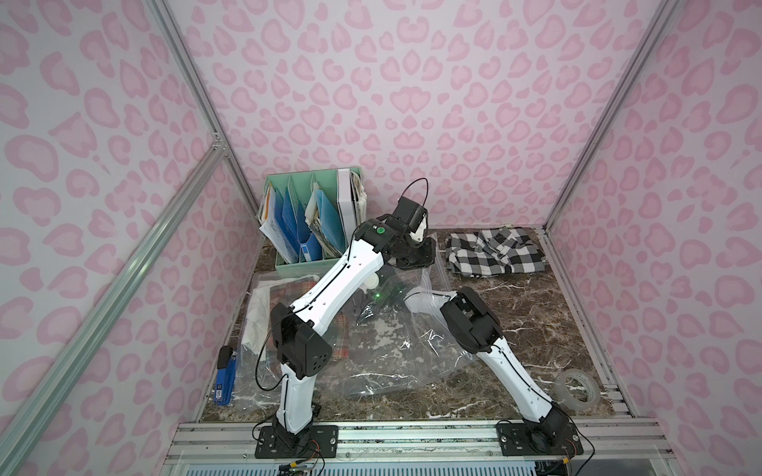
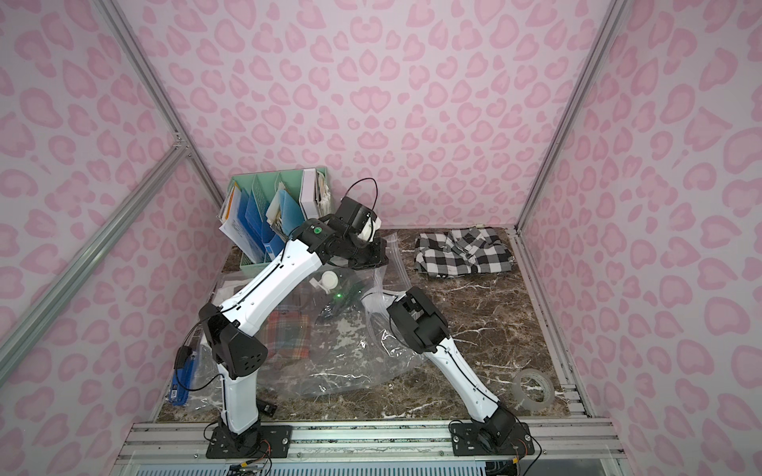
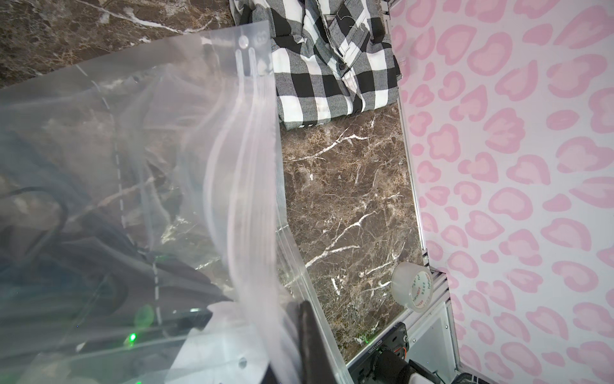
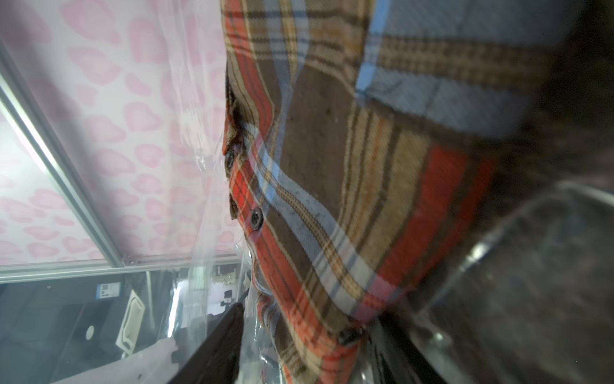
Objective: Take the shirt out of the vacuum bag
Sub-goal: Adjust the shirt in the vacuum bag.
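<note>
Left gripper: clenched on the vacuum bag. It pinches the film beside the zip strip and holds that edge lifted off the table.
Right gripper: reached inside the vacuum bag and released. The jaws are parted with a fold of the plaid shirt between them, and one finger stands clear of the cloth.
Plaid shirt: red, brown and blue, inside the vacuum bag. It shows through the film in both top views, partly hidden by the left arm.
Vacuum bag: clear and crinkled. Its near part lies flat on the table and its zip end is raised.
Valve disc: white and round, on the bag's upper face, just beside the left arm.
Checked shirt: black and white, crumpled on the table just beyond the bag's raised edge, outside the bag.
File organizer: mint green and upright, holding blue folders and papers, behind the bag on the left arm's side.
Stapler: blue, near the bag, on the left arm's side.
Tape roll: clear, well apart from the bag, on the right arm's side.
</note>
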